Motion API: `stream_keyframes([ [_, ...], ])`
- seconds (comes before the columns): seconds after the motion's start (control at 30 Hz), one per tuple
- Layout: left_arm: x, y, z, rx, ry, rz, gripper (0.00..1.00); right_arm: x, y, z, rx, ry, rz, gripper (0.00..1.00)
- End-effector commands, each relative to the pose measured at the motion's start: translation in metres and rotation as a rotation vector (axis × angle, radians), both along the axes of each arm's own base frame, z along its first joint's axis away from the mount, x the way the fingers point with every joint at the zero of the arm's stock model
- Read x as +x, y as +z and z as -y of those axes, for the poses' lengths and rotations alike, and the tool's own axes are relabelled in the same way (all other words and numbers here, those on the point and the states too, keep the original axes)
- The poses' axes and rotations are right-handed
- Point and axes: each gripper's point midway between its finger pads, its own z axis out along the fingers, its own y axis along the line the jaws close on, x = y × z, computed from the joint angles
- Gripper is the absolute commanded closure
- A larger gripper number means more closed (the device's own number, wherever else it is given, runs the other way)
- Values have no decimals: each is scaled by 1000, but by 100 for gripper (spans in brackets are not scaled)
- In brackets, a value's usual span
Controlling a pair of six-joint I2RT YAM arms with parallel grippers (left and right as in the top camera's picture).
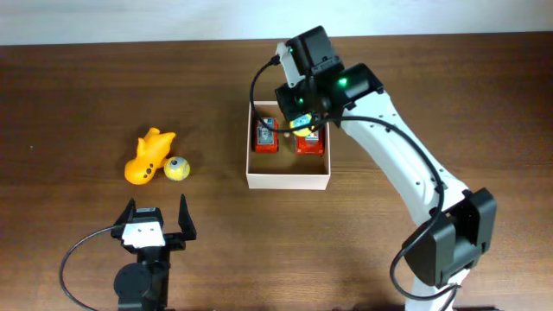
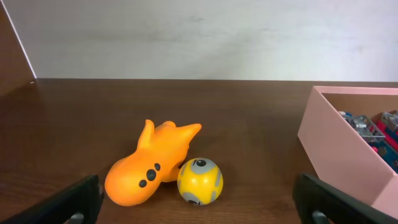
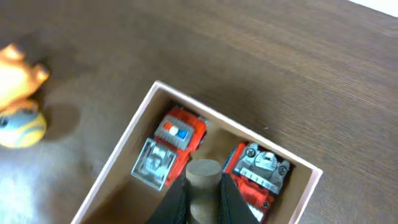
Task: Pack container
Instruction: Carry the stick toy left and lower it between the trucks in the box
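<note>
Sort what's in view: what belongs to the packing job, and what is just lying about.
Job in hand:
container
two red toy vehicles inside it
right end effector, shut on a yellow-topped piece above it

Lying about, perhaps to pack next:
orange toy and yellow ball, outside the container
left end effector, open

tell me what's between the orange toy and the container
A yellow ball, right beside the orange toy; then bare table up to the container, seen overhead.

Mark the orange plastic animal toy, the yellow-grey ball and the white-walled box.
Orange plastic animal toy (image 2: pixel 127 183): left wrist view, on its rounded body.
Yellow-grey ball (image 2: pixel 199 180): left wrist view, on the ball's centre.
White-walled square box (image 1: pixel 288 181): overhead view, on its near outer wall.
</note>
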Motion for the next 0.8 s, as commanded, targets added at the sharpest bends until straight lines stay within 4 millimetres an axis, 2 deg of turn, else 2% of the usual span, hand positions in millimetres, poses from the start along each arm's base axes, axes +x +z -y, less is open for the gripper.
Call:
stream_keyframes([
  [0.0, 0, -2, 3, -4, -13, -1, 1, 11, -6, 3, 7, -150, -3, 89],
  [0.23, 0, -2, 3, -4, -13, -1, 1, 17, -50, -3, 16, -230, -92, 89],
  [0.47, 0, -2, 3, -4, -13, -1, 1, 21, -78, -5, 7, -266, -141, 89],
  [0.77, 0, -2, 3, -4, -13, -1, 1, 19, -89, -8, 14, -279, -170, 89],
])
